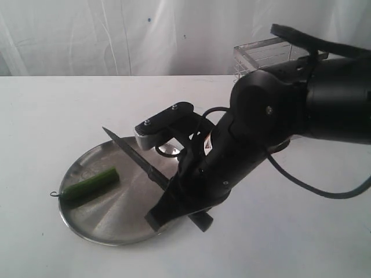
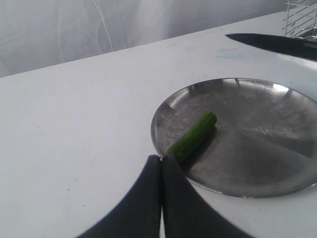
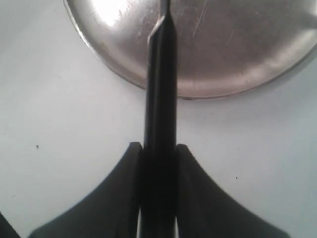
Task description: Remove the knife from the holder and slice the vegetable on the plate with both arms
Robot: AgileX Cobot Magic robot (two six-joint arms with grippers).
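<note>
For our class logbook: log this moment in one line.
right gripper: shut on knife | knife: over plate, apart from cucumber | left gripper: shut

plain white tabletop [image 1: 46, 110] under soft even light, wrinkled white cloth backdrop [image 1: 87, 35] behind

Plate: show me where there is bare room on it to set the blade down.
Bare metal on the plate lies between the vegetable and the rim nearest the exterior camera, and a narrower strip between the vegetable and the knife. The edge beside the right claw is crowded: it holds the knife there.
</note>
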